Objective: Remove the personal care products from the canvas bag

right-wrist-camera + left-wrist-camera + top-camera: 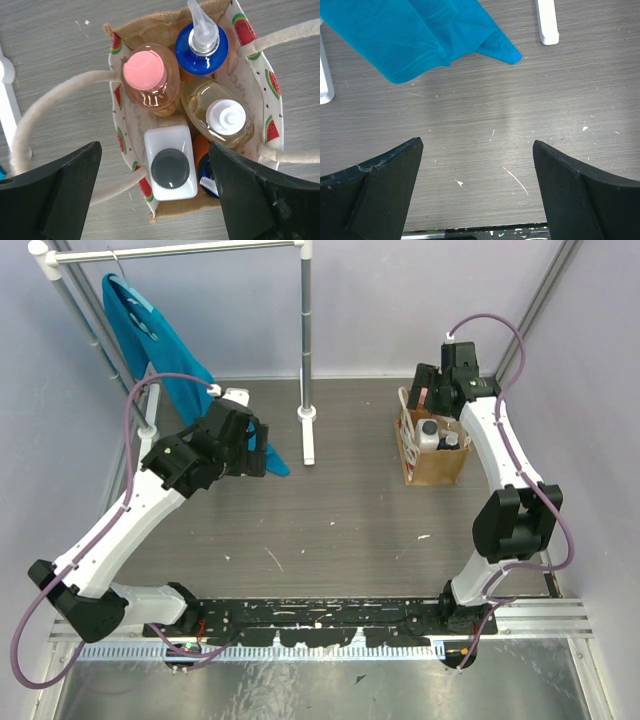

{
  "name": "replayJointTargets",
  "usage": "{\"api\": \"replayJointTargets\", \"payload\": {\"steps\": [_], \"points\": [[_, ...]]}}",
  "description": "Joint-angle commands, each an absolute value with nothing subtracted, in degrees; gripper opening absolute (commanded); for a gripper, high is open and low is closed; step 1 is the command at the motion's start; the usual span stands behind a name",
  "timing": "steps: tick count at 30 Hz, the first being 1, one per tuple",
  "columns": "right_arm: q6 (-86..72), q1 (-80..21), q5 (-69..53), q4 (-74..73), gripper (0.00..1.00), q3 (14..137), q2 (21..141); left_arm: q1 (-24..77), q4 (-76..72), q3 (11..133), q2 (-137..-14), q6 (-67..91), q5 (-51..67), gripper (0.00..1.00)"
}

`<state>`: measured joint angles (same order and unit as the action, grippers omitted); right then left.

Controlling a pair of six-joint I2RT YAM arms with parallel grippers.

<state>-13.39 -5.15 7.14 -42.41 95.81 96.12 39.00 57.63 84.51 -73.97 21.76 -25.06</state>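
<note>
**A:** Where's the bag, and what's the R side doing?

**B:** I've got the canvas bag [436,466] upright at the far right of the table [330,520], just beside the R arm. The right gripper [432,390] hangs over its open mouth with the fingers [60,192] spread wide and nothing pinched.

**A:** Contents?

**B:** All inside, per the wrist cam. The white bottle [170,165] w/ dark cap is at the near edge, centred between the fingers. The amber bottle [220,117] w/ white cap is just right of it. The pink-capped bottle [146,75] is far left and the blue pump bottle [202,42] at the middle of the far edge. An orange bottle [201,148] is wedged low between white and amber, mostly hidden. They're packed tight and touching. I can't tell if the fingers touch the cord handles [55,100].

**A:** L side?

**B:** The left gripper [262,447] is well apart, over the far left of the table. Its fingers [380,195] are spread too, w/ bare tabletop between them. The teal garment [420,35] hangs off the rack [306,340] just beyond it.
</note>
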Motion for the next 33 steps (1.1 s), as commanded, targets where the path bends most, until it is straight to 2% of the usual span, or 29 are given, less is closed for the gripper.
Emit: {"api": "replayJointTargets", "payload": {"steps": [1,9,15,18,20,22,25,33], "points": [[-12.7,-4.0,5.7,-40.0,0.93,97.4,98.3,38.3,58.7,83.3,-70.2,20.8,-27.2,0.98],[-12.3,-4.1,3.2,-42.4,0.85,95.6,102.7,38.0,57.3,81.2,-68.3,21.3,-26.5,0.98],[-10.9,-4.5,8.4,-46.8,0.84,93.6,102.4,37.8,56.9,80.4,-68.3,21.7,-26.0,0.98],[-10.4,-4.7,11.8,-49.4,0.8,93.1,102.5,37.8,56.8,80.3,-68.6,22.0,-25.3,0.99],[-10.4,-4.6,13.9,-50.0,0.62,92.6,102.4,37.7,56.8,80.3,-68.7,22.3,-24.9,0.99],[-10.2,-4.7,13.5,-50.1,0.49,92.3,101.9,37.8,56.8,80.3,-68.9,22.4,-24.5,0.99],[-10.3,-4.6,13.1,-48.7,0.36,92.6,100.8,37.6,57.1,80.2,-68.7,22.5,-24.4,0.98],[-11.0,-4.7,16.5,-46.2,0.27,101.8,97.1,37.7,57.5,80.2,-68.3,22.7,-24.5,0.99]]}}
